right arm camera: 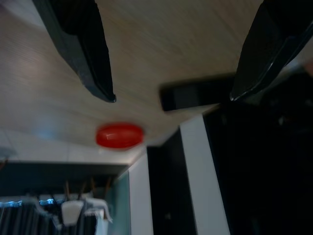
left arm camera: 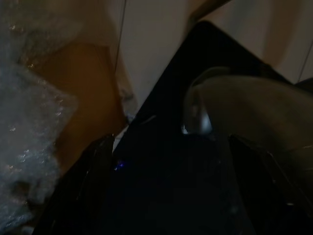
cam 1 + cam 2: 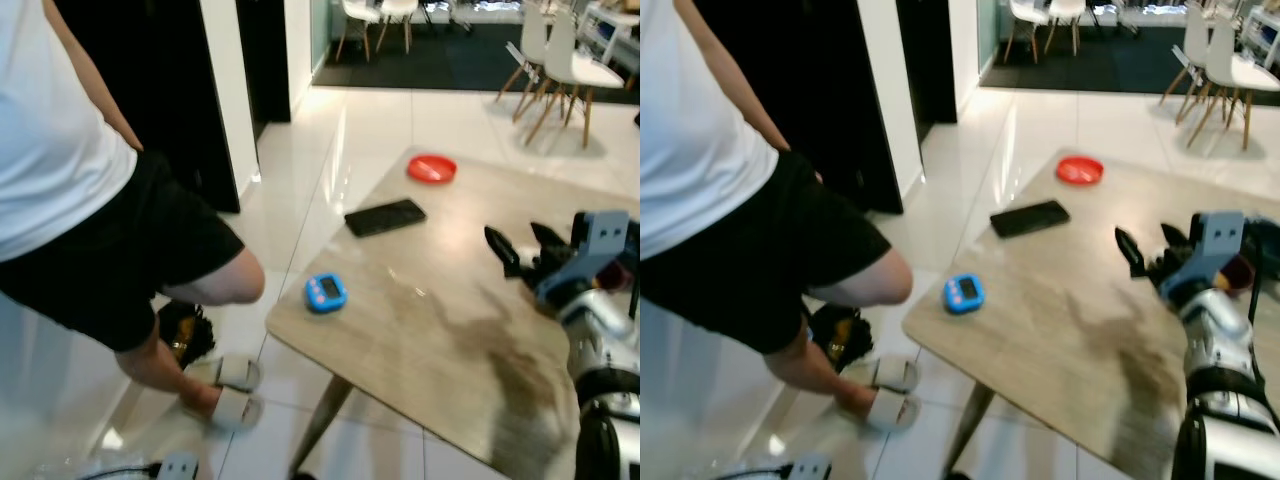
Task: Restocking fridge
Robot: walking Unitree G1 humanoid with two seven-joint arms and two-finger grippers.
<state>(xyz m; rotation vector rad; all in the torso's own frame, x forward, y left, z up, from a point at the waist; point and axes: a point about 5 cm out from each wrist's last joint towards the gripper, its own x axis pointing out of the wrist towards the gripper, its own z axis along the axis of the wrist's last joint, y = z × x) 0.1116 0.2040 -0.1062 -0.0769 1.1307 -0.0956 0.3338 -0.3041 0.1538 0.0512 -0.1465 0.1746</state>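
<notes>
My right gripper [image 3: 513,233] hovers open just above the right side of a light wooden table [image 3: 450,340], with nothing between its fingers. In the right wrist view its two black fingers [image 1: 93,58] stand wide apart, pointing towards a black phone [image 1: 195,95] and a red dish [image 1: 120,135]. On the table lie the red dish [image 3: 432,168] at the far corner, the phone [image 3: 385,217] and a blue timer [image 3: 325,291] near the left edge. The left wrist view is dark: my left gripper [image 2: 170,142] hangs with its fingers apart beside crinkled clear plastic [image 2: 29,147].
A person [image 3: 80,200] in a white top and black shorts stands at the left, close to the table's corner, feet in pale slippers [image 3: 235,390]. A dark object [image 3: 185,330] lies on the glossy white floor. White chairs [image 3: 560,60] stand far back.
</notes>
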